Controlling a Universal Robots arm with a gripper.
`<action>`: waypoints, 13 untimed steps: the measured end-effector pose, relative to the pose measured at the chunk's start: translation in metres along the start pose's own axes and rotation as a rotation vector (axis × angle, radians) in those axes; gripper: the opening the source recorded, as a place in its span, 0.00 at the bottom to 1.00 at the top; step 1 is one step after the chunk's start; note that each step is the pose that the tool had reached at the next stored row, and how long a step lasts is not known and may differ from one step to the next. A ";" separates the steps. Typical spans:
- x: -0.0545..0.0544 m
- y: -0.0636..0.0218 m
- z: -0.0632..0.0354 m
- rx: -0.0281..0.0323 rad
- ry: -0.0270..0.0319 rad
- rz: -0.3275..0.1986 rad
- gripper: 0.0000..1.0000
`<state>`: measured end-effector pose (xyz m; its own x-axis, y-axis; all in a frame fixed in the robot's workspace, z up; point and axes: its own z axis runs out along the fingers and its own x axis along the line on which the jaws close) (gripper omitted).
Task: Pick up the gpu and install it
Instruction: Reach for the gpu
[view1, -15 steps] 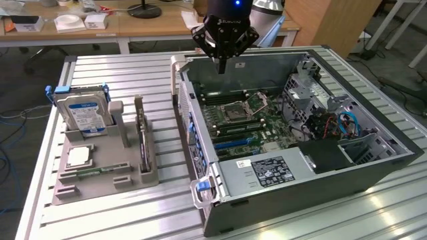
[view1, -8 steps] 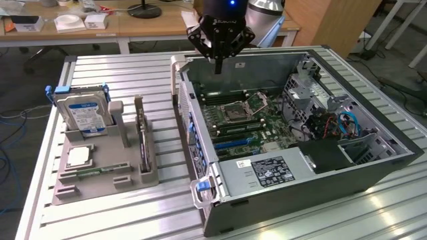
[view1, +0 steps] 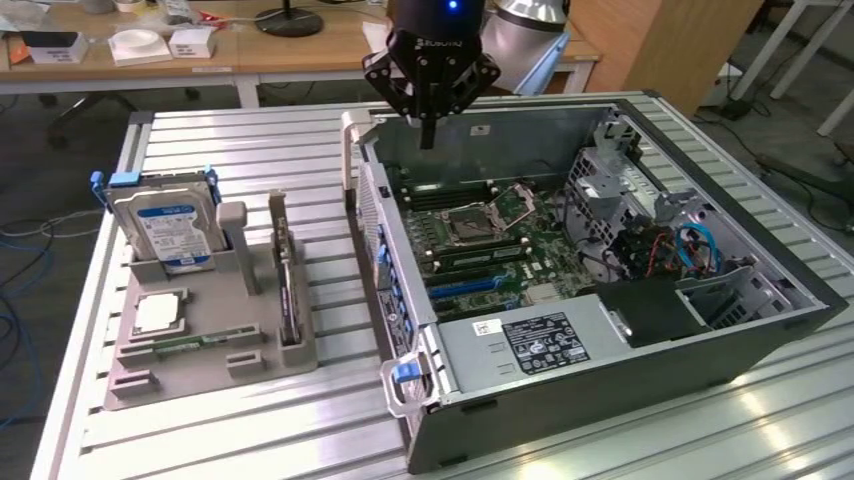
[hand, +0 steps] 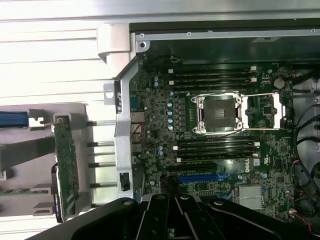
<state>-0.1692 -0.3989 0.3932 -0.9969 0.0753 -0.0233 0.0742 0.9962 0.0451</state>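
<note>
Black end effector (hand: 175, 201) housing sits closest to the wrist camera. Its fingers are drawn together to a narrow point with nothing between them. In the exterior view the end effector (view1: 427, 138) hangs above the far end of the open computer case (view1: 801, 305), tips pointing down, not touching anything.

Directly under it is the motherboard (view1: 487, 245) (hand: 160, 130): CPU socket (view1: 483, 215) (hand: 220, 112) with metal frame, dark memory slots on both sides of it, and a blue slot (hand: 197, 177) further along. Power supply (view1: 534, 340) with a white label fills the near end of the case. Drive cage and blue cables (view1: 697, 250) are on the exterior view's right side.

The gpu (view1: 284, 275) (hand: 66, 165) is not held. It stands on edge in a slot of the grey fixture (view1: 214, 365), on the fixture's side toward the case, well apart from the end effector. Green board edge is visible in the wrist view.

Same fixture, going toward the exterior view's left: a hard drive (view1: 167, 232) with blue-white label stands upright, and a square silver processor chip (view1: 160, 312) lies flat nearer the camera.

Fixture and case both sit on the slatted aluminium bench (view1: 240, 150). A wooden desk (view1: 254, 55) with small boxes stands behind it.
</note>
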 end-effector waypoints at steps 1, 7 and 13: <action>0.001 -0.0001 0.0000 0.0000 0.0000 0.000 0.10; 0.008 -0.0006 -0.0001 0.0000 0.0000 0.000 0.10; 0.015 -0.0011 -0.0003 0.0000 0.0000 0.000 0.10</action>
<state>-0.1842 -0.3988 0.3931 -0.9969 0.0753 -0.0233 0.0742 0.9962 0.0451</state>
